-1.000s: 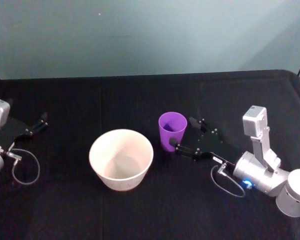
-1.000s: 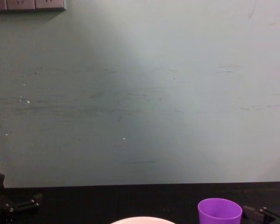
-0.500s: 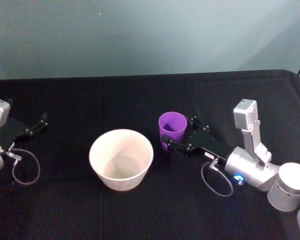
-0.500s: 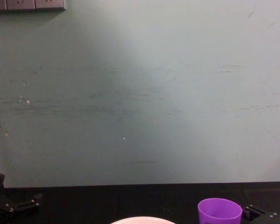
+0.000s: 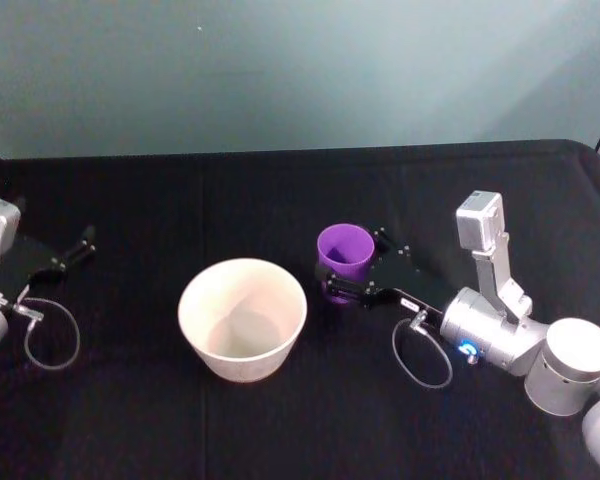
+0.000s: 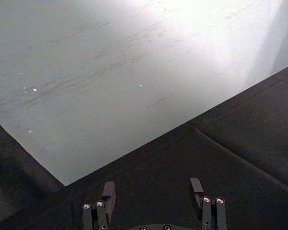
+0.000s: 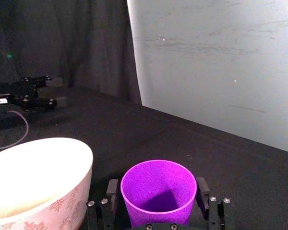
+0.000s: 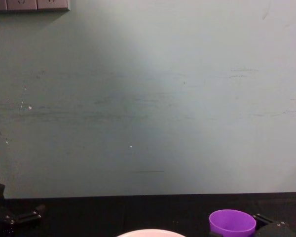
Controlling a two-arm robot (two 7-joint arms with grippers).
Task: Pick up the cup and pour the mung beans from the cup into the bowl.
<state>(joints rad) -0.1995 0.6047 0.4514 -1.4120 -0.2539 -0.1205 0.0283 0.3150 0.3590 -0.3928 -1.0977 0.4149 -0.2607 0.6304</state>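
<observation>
straddling cup | right end effector | cup interior shadowed | bowl edge-cropped

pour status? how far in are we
Done: the reach. The right gripper sits at the cup, with open fingers on either side of it.
In hand: the grasp. The cup stands upright on the table, just right of the bowl, not yet lifted.
To do: lift, carry, tip. The bowl's inside looks bare, so nothing is poured.
The left gripper is parked open near the table's left edge.
</observation>
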